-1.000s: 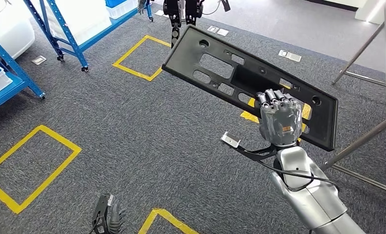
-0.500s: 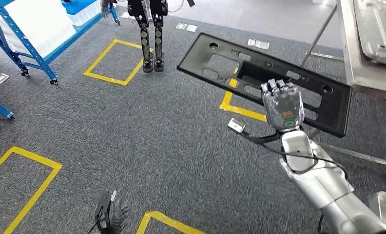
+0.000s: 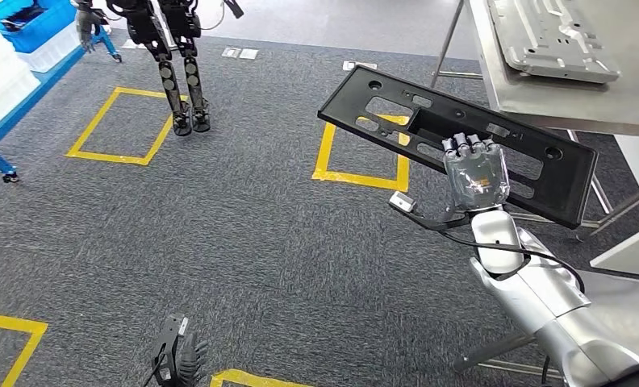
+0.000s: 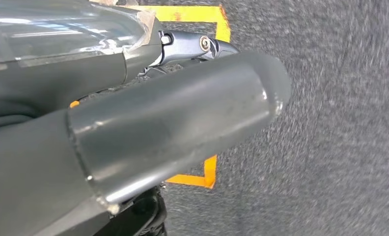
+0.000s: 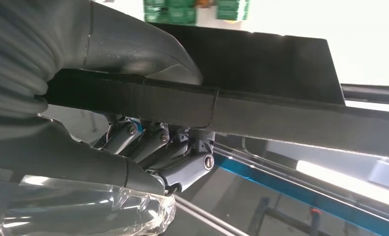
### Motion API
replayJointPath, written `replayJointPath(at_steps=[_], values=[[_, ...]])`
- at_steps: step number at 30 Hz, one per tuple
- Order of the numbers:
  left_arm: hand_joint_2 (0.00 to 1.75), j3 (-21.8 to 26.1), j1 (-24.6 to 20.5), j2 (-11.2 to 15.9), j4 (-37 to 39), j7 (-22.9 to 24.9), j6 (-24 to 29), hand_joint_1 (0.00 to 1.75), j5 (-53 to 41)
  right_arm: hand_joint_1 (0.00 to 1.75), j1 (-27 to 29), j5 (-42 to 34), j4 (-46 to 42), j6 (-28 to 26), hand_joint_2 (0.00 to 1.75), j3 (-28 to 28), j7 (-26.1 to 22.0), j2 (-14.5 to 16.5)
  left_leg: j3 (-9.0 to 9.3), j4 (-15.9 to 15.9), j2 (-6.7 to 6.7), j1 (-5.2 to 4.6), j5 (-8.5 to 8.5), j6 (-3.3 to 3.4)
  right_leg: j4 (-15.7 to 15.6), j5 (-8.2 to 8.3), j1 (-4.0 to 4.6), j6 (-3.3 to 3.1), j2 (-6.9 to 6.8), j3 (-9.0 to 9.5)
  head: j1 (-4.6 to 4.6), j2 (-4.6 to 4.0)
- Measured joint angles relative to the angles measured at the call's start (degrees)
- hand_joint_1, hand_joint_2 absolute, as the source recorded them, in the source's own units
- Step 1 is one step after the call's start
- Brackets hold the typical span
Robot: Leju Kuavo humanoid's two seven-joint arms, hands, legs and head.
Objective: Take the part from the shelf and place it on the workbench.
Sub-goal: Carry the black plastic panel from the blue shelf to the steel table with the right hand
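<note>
Right hand (image 3: 476, 175) fingers (image 5: 182, 169) grip one black part (image 3: 397, 113); left hand (image 3: 179, 361) fingers' state unclear.

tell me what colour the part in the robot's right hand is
Black, clearest in the head view: the part held by the right hand.

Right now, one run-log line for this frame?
phase: carrying | right hand: grips black part | left hand: hanging, holds nothing | workbench: ahead right, part not yet placed
</note>
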Motion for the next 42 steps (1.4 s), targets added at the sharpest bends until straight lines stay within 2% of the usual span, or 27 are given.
replayJointPath(at_steps=[2, 3, 5, 6, 7, 10, 11, 12, 14, 16, 18, 19, 21, 23, 24, 25, 26, 28, 30, 32, 34, 36, 38, 39, 40, 41, 42], values=[[0.00, 0.0, -0.1, 0.0, 0.0, 0.0, 0.0, 0.00, 0.0, 1.75, -0.2, 0.0, 0.5, 0.0, 1.75, 0.1, 0.1, -0.2, 0.47, -0.6, 1.16, -0.30, -0.01, 0.23, -0.3, 0.26, -0.15, 0.70, 1.20, -0.30, -0.02, 0.00], [0.00, 0.0, -0.1, 0.0, 0.0, 0.0, 0.0, 0.00, 0.0, 1.75, -0.2, 0.0, 0.8, -0.1, 1.75, 0.1, 0.1, -0.3, 0.81, -1.1, 1.84, -0.35, 0.23, 0.51, -0.1, 0.19, -0.14, 0.99, 0.65, -0.58, 0.00, 0.00], [0.00, 0.0, -0.2, 0.0, 0.0, 0.0, 0.0, 0.00, 0.0, 1.75, -0.5, 0.0, 1.3, -0.2, 1.75, 0.0, 0.1, -0.7, 1.55, -2.2, 3.27, -0.28, 0.72, 1.05, 2.6, -1.16, 0.13, 1.17, -2.47, -2.15, 0.26, 0.00], [0.00, 0.0, -0.2, 0.1, 0.0, 0.0, 0.0, 0.00, 0.0, 1.75, -0.7, 0.0, 1.5, -0.3, 1.75, 0.0, 0.1, -0.8, 1.73, -2.4, 3.78, -0.35, 0.83, 1.18, 4.7, -2.16, 0.11, 1.06, -4.37, -3.24, 0.38, 0.00], [0.00, 0.0, -0.1, 0.1, 0.0, 0.0, 0.0, 0.00, 0.0, 1.75, -0.9, 0.0, 1.8, -0.4, 1.75, -0.1, 0.1, -0.8, 1.78, -2.4, 4.38, -0.40, 0.80, 1.26, 7.8, -3.44, 0.08, 0.99, -5.40, -4.80, 0.52, 0.00], [0.00, 0.1, 0.0, 0.2, 0.1, 0.0, 0.0, 0.00, 0.0, 1.75, -0.8, 0.0, 2.7, -0.5, 1.75, -0.1, 0.1, -0.9, 1.73, -2.4, 6.45, -0.51, 0.65, 1.24, 15.9, -5.92, -0.29, 1.51, -6.28, -8.97, 0.64, 0.00], [0.00, 0.1, 0.0, 0.2, 0.2, 0.0, 0.0, 0.00, 0.0, 1.75, -0.7, 0.0, 3.1, -0.5, 1.75, -0.1, 0.1, -0.9, 1.72, -2.4, 7.20, -0.50, 0.57, 1.16, 15.6, -5.55, -0.50, 2.00, -6.53, -8.77, 0.65, 0.00], [0.00, 0.1, 0.0, 0.2, 0.2, 0.0, 0.0, 0.00, 0.0, 1.75, -0.7, 0.0, 3.5, -0.5, 1.75, -0.3, 0.0, -1.0, 1.76, -2.4, 7.92, -0.48, 0.47, 1.01, 12.8, -4.46, -0.76, 2.58, -7.04, -7.29, 0.66, 0.00], [0.00, 0.1, 0.0, 0.3, 0.2, -0.1, 0.0, 0.00, 0.0, 1.75, -0.8, 0.0, 4.6, -0.7, 1.75, -0.9, -0.4, -1.0, 1.85, -2.1, 9.22, -0.61, 0.07, 0.43, 4.6, -1.85, -0.98, 3.48, -9.68, -2.63, 0.68, 0.00], [0.00, 0.2, 0.1, 0.5, 0.2, -0.1, -0.1, 0.00, 0.0, 1.75, -1.0, 0.0, 5.8, -1.2, 1.75, -1.6, -0.8, -1.1, 2.01, -1.8, 10.36, -0.89, -0.43, -0.30, 0.1, -0.53, -0.66, 3.20, -11.31, -0.03, 0.62, 0.00], [0.00, 0.2, 0.1, 0.5, 0.2, 0.0, -0.3, 0.00, 0.2, 1.75, -1.1, 0.0, 6.8, -1.5, 1.75, -2.2, -1.0, -1.3, 2.27, -1.7, 11.57, -0.90, -0.82, -0.84, -0.1, -0.40, -0.46, 2.39, -10.24, -0.03, 0.44, 0.00], [0.00, 0.3, 0.1, 0.5, 0.2, 0.0, -0.6, 0.00, 0.4, 1.75, -1.1, 0.0, 7.3, -1.5, 1.75, -2.5, -1.0, -1.4, 2.31, -1.5, 11.49, -0.68, -1.17, -1.13, -0.1, -0.38, -0.61, 2.04, -9.52, -0.10, 0.38, 0.00], [0.00, 0.5, 0.2, 0.5, 0.2, 0.0, -1.2, 0.00, 0.9, 1.75, -1.3, 0.0, 8.4, -1.8, 1.75, -3.3, -1.2, -1.4, 1.24, 1.2, 9.18, -0.16, -3.24, -1.54, -0.1, -0.30, -0.86, 1.14, -8.12, -0.04, 0.28, 0.00], [0.00, 0.7, 0.6, 0.6, 0.3, 0.0, -1.3, 0.00, 1.0, 1.75, -1.5, 0.0, 10.1, -3.0, 1.75, -4.1, -1.3, -1.3, -2.20, 8.4, 6.04, 0.04, -7.00, -1.60, -0.1, -0.28, -0.67, 0.43, -6.71, -0.01, 0.13, 0.00], [0.00, 0.8, 0.9, 0.5, 0.3, 0.0, -1.2, 0.00, 1.0, 1.75, -1.6, 0.0, 11.1, -4.0, 1.75, -4.5, -1.2, -1.3, -4.29, 12.4, 5.30, 0.03, -8.50, -1.54, -0.1, -0.29, -0.46, 0.24, -5.91, -0.01, 0.10, 0.00], [0.00, 0.9, 1.1, 0.6, 0.3, 0.0, -1.2, 0.00, 1.0, 1.75, -1.5, 0.0, 12.2, -5.0, 1.75, -4.8, -1.1, -1.3, -5.84, 15.0, 4.98, 0.02, -9.02, -1.39, -0.1, -0.30, -0.26, 0.22, -5.07, 0.01, 0.08, 0.00], [0.00, 0.9, 1.3, 0.6, 0.3, -0.2, -1.1, 0.00, 1.0, 1.75, -1.4, 0.0, 13.2, -6.1, 1.75, -5.2, -0.8, -1.4, -6.36, 15.3, 4.82, -0.02, -8.31, -1.11, -0.1, -0.30, -0.07, 0.21, -4.22, 0.06, 0.09, 0.00], [0.00, 1.0, 1.5, 0.7, 0.3, -0.5, -0.8, 0.00, 0.8, 1.75, -0.9, 0.0, 14.4, -7.8, 1.75, -5.9, 0.1, -1.7, -4.28, 9.9, 3.82, -0.18, -4.28, -0.29, -0.1, -0.30, 0.10, 0.22, -2.61, 0.26, 0.10, 0.00], [0.00, 1.0, 1.4, 0.9, 0.3, -0.8, -0.6, 0.00, 0.5, 1.75, -0.3, 0.0, 14.8, -8.7, 1.75, -6.3, 1.0, -2.0, -0.99, 2.6, 0.79, -0.25, -0.91, 0.51, -0.1, -0.28, 0.12, 0.29, -1.21, 0.28, 0.18, 0.00], [0.00, 1.0, 1.4, 1.1, 0.3, -1.0, -0.4, 0.00, 0.3, 1.75, 0.5, -0.1, 14.9, -9.0, 1.75, -6.7, 1.3, -2.4, 0.42, -0.2, -0.79, -0.50, -0.31, 0.85, -0.1, -0.09, -0.19, 0.64, 0.10, -0.03, 0.02, 0.00], [0.00, 1.0, 1.2, 1.1, 0.3, -1.0, -0.4, 0.00, 0.2, 1.75, 1.5, 0.0, 15.0, -9.2, 1.75, -7.4, 1.3, -3.1, 0.90, -0.9, 0.53, -0.72, -0.13, 1.09, -0.5, 0.25, -0.41, 1.28, 1.28, -0.30, -0.20, 0.00], [0.00, 1.0, 1.0, 1.0, 0.3, -1.0, -0.4, 0.00, 0.2, 1.75, 2.4, 0.0, 15.0, -9.6, 1.75, -8.2, 1.2, -3.8, 1.70, -2.3, 2.03, -0.61, 0.52, 1.51, 0.8, -0.49, -0.12, 1.52, -0.75, -1.29, -0.05, 0.00], [0.00, 1.0, 1.0, 1.0, 0.3, -1.0, -0.4, 0.00, 0.2, 1.75, 3.2, 0.0, 14.8, -10.0, 1.75, -9.1, 1.3, -4.3, 2.21, -3.1, 3.66, -0.67, 0.89, 1.75, 6.8, -3.15, 0.05, 1.28, -4.49, -4.30, 0.25, 0.00], [0.00, 1.0, 1.1, 1.0, 0.3, -1.0, -0.3, 0.00, 0.2, 1.75, 3.9, 0.0, 14.6, -10.0, 1.75, -9.5, 1.5, -4.5, 2.25, -3.2, 4.48, -0.73, 0.88, 1.81, 10.8, -4.62, 0.00, 1.24, -5.53, -6.19, 0.41, 0.00], [0.00, 1.0, 1.1, 1.0, 0.3, -1.0, -0.3, 0.00, 0.2, 1.75, 4.7, 0.0, 14.4, -10.1, 1.75, -9.7, 1.7, -4.7, 2.26, -3.2, 5.26, -0.78, 0.82, 1.80, 13.9, -5.57, -0.14, 1.40, -5.98, -7.69, 0.47, 0.00], [0.00, 1.0, 1.2, 1.0, 0.3, -1.0, -0.3, 0.00, 0.2, 1.75, 5.5, 0.0, 14.1, -10.1, 1.75, -10.0, 1.9, -4.9, 2.27, -3.1, 6.03, -0.78, 0.74, 1.77, 15.1, -5.76, -0.38, 1.77, -6.26, -8.28, 0.52, 0.00], [0.00, 1.0, 1.2, 1.0, 0.3, -1.0, -0.2, 0.00, 0.2, 1.75, 6.3, 0.0, 13.7, -10.1, 1.75, -10.2, 1.9, -5.1, 2.27, -3.1, 6.79, -0.76, 0.63, 1.66, 14.0, -5.14, -0.65, 2.32, -6.61, -7.66, 0.56, 0.00]])
